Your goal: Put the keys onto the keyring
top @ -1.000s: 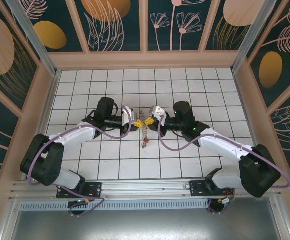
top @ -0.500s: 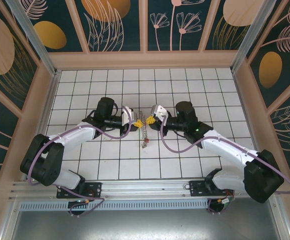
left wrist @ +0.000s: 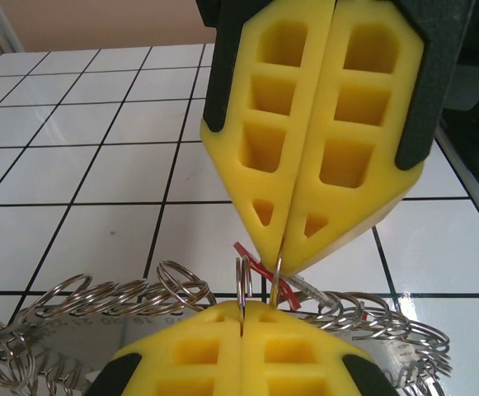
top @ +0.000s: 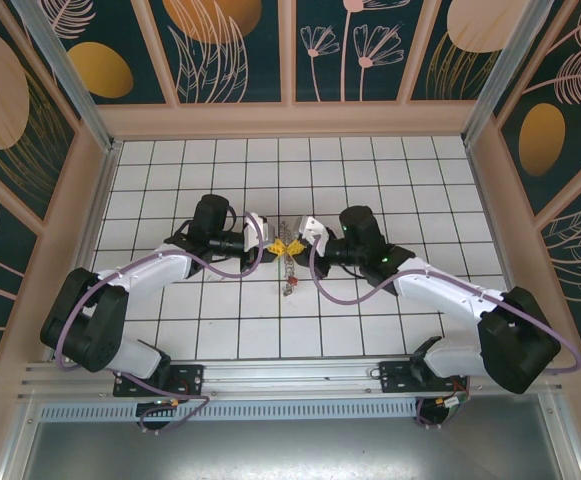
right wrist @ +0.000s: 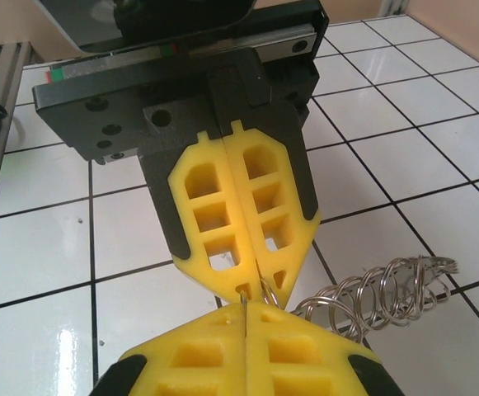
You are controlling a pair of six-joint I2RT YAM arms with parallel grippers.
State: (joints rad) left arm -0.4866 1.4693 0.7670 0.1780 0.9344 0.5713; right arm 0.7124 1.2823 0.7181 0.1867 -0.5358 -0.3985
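White tiled floor; left claw, right claw both pinched shut on keyring

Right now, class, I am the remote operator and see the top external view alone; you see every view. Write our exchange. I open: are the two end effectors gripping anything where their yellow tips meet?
Observer: Yes. In the left wrist view the left end effector, shut, pinches a thin wire ring on the rim of the large silvery metal keyring.
Operator: And the right one?
Observer: The right end effector is shut too, with a second wire ring running up into its seam.
Operator: Is a key close?
Observer: A small key with a red plastic head sits just behind the meeting tips, its thin metal shaft pointing right in that view.
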